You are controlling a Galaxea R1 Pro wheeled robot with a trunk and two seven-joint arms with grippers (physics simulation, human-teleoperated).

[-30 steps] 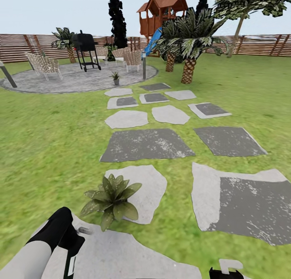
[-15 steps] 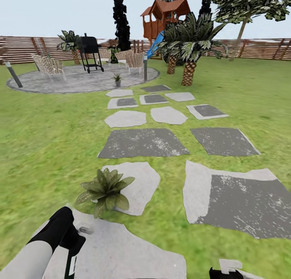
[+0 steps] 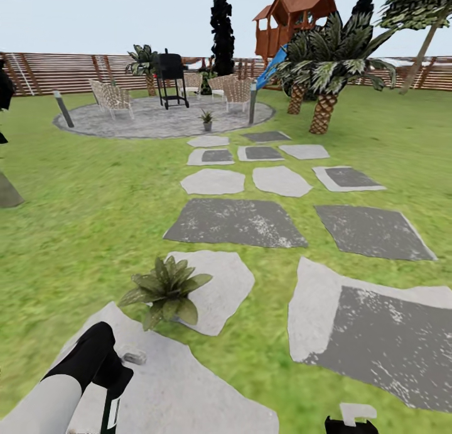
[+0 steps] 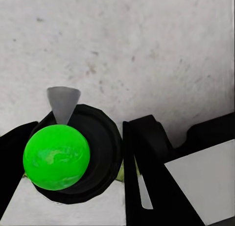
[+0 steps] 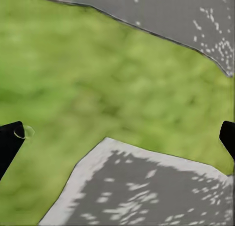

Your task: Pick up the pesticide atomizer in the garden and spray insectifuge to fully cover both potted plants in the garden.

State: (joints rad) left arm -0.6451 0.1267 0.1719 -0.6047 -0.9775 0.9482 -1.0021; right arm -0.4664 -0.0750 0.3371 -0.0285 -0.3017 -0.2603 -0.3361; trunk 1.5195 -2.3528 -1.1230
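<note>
My left gripper is shut on the pesticide atomizer, a slim dark green bottle with a white label, low at the left over a pale stone. In the left wrist view the atomizer shows from above, with a bright green spot and a grey nozzle between black fingers. One potted plant sits just ahead of that gripper, at a stepping stone's edge. The other potted plant stands far off on the round paved patch. My right gripper hangs open over grass and stone, and shows as the gripper at the head view's bottom right.
Grey stepping stones lead across the lawn to the patch, where a black grill, wicker chairs and a short post stand. Palms and a wooden playhouse rise at the right. A slatted fence closes the back.
The whole picture has shifted right, so the camera has turned left. The near potted plant keeps its place ahead of my left gripper, which still holds the atomizer.
</note>
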